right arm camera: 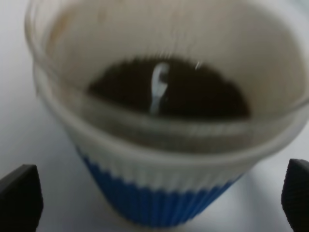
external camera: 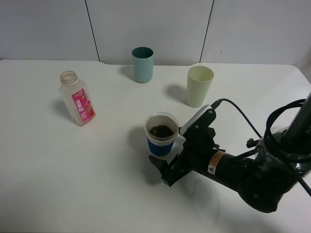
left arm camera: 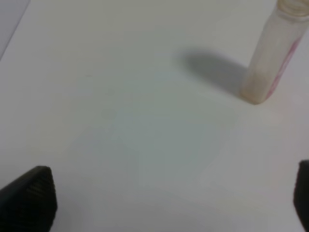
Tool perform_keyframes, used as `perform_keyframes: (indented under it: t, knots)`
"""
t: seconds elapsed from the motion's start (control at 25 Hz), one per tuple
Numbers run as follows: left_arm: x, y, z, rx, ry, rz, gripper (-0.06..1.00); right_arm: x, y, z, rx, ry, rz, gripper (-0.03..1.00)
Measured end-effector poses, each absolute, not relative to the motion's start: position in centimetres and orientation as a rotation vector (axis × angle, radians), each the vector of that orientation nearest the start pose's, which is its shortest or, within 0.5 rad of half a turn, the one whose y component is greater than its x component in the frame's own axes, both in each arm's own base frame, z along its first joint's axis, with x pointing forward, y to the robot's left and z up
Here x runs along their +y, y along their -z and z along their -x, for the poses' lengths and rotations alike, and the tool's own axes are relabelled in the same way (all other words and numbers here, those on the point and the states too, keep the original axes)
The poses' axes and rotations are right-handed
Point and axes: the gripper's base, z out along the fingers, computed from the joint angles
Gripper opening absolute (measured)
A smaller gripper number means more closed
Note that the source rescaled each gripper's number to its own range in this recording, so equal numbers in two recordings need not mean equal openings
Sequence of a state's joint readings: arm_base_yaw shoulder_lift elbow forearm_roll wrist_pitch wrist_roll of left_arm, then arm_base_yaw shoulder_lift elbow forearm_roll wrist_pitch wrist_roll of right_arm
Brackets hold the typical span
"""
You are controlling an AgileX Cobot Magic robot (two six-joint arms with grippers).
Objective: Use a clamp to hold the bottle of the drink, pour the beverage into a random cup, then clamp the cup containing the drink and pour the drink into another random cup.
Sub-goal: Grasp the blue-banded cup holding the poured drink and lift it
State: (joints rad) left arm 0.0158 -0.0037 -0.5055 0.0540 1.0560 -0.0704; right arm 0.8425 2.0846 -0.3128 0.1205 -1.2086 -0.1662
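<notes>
An uncapped clear bottle (external camera: 77, 99) with a pink label stands upright at the left and looks empty; it also shows in the left wrist view (left arm camera: 270, 58). A clear cup with a blue sleeve (external camera: 162, 135) holds dark drink at the table's middle. My right gripper (external camera: 170, 162) is open, low on the table at this cup's front right. In the right wrist view the cup (right arm camera: 164, 145) sits between the spread fingertips (right arm camera: 19, 195). My left gripper (left arm camera: 166, 198) is open and empty above bare table, apart from the bottle; it is out of the exterior view.
A teal cup (external camera: 143, 64) stands at the back centre. A pale yellow-green cup (external camera: 199, 86) stands behind and to the right of the blue-sleeved cup. The white table (external camera: 73, 184) ends at a wall behind. The right arm's cables (external camera: 243, 121) hang at the right.
</notes>
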Motion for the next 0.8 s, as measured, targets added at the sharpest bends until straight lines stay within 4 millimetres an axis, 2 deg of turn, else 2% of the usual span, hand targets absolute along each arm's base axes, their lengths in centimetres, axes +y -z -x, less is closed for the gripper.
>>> perform_keyframes:
  t: [0.2,0.6,0.8]
  knots:
    - [0.42,-27.93,0.6,2.027,-0.03,0.09,1.0,17.51,-4.64,-16.89,1.89,-0.325,0.921,0.97]
    - [0.42,-27.93,0.6,2.027,-0.03,0.09,1.0,18.46,-4.85,-17.57,1.853,-0.348,0.916,0.97]
    - [0.42,-27.93,0.6,2.027,-0.03,0.09,1.0,18.5,-4.86,-17.59,1.851,-0.349,0.917,0.9]
